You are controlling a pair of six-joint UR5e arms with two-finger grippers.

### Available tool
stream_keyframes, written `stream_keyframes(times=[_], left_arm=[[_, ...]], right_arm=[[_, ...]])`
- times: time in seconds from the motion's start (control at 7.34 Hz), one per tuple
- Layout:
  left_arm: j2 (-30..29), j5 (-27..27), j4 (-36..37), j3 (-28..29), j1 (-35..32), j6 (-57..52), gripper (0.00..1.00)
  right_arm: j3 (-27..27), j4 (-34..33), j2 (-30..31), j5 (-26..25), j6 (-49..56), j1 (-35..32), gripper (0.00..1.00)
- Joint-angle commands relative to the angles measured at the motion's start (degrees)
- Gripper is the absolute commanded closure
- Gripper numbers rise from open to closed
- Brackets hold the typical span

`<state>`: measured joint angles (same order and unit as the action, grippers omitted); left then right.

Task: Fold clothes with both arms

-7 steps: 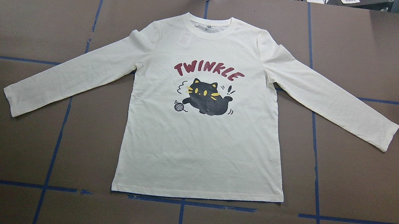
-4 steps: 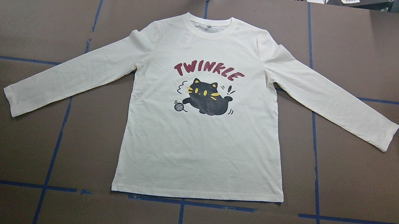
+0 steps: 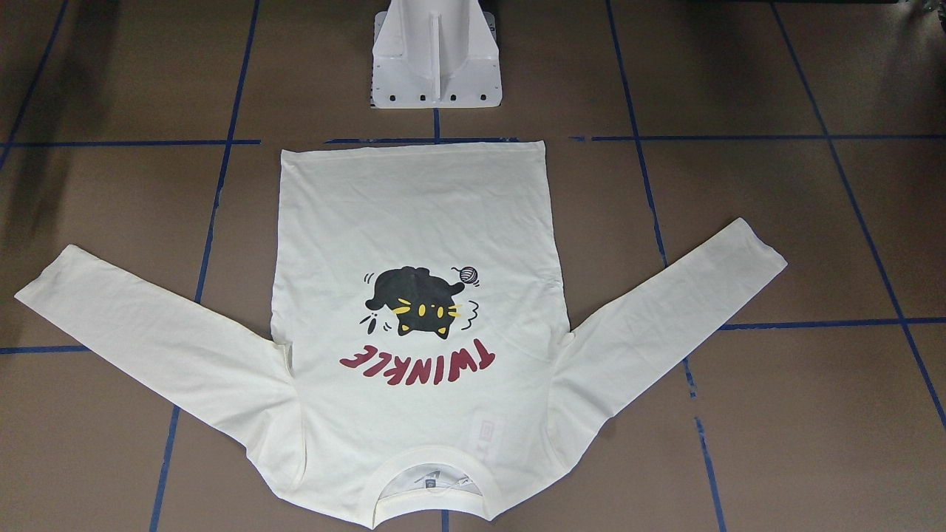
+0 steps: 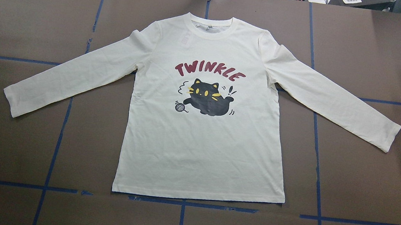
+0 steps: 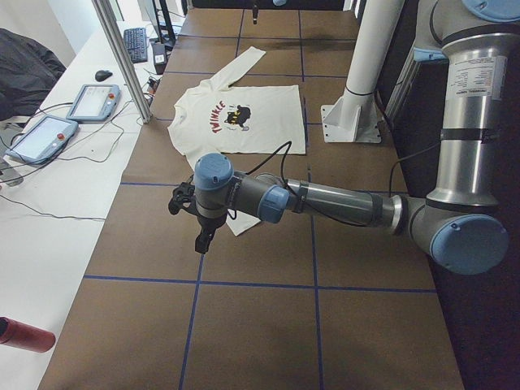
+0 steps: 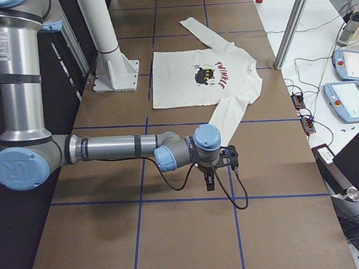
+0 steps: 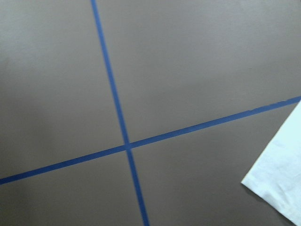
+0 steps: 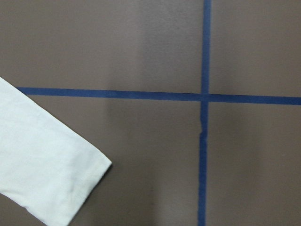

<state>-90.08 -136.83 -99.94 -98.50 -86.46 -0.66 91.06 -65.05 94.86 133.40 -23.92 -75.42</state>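
Shirt (image 4: 200, 142) lies flat and print-up in the middle of the table (image 4: 366, 184). In the overhead view the collar (image 4: 212, 27) is at 12 o'clock. The hem is at 6, just short of a blue tape line (image 4: 7, 183). The cat print (image 4: 207, 98) sits under the red TWINKLE lettering. The left sleeve (image 4: 72, 75) runs out toward 8 o'clock and the right sleeve (image 4: 334, 99) toward 4. Both are straight and unfolded. The pedestal (image 3: 436, 66) stands just beyond the hem.

I see the arms only in the side views. The left arm (image 5: 341, 203) is stretched high over the table. The left gripper (image 5: 201, 237) points down above bare brown surface, just past the left cuff (image 5: 242, 227). I cannot tell whether its fingers are spread or pressed together. The right arm (image 6: 110, 147) mirrors this, but lower. The right gripper (image 6: 209, 183) points down just beyond the end of the right sleeve, and I cannot tell its finger state either.

On the left wrist camera a cuff corner (image 7: 282, 188) shows at 4 o'clock, with a tape cross (image 7: 127, 147) near centre. On the right wrist camera a cuff (image 8: 47, 165) shows at 8 o'clock, flat on the table, and a tape cross (image 8: 205, 98) at 2.
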Motion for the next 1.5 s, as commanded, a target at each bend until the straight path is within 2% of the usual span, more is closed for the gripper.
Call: stream_keyframes(times=[0.0,0.41,1.23,1.36], left_arm=[[-0.2,-1.4,-0.3,0.5,0.2,0.0,0.00],[-0.1,-1.3,-0.9,0.6,0.2,-0.1,0.00],[-0.1,-1.4,-0.9,0.2,0.2,-0.2,0.00],[-0.1,-1.4,-0.9,0.2,0.1,-0.2,0.00]], right_arm=[[-1.3,10.7,-1.2,-6.4,-16.5,11.5,0.00],[-3.4,11.0,-2.1,-6.5,-19.2,15.0,0.00],[-6.4,10.9,-2.4,-6.7,-18.8,15.5,0.00],[-6.3,10.9,-2.4,-6.7,-19.2,15.5,0.22]])
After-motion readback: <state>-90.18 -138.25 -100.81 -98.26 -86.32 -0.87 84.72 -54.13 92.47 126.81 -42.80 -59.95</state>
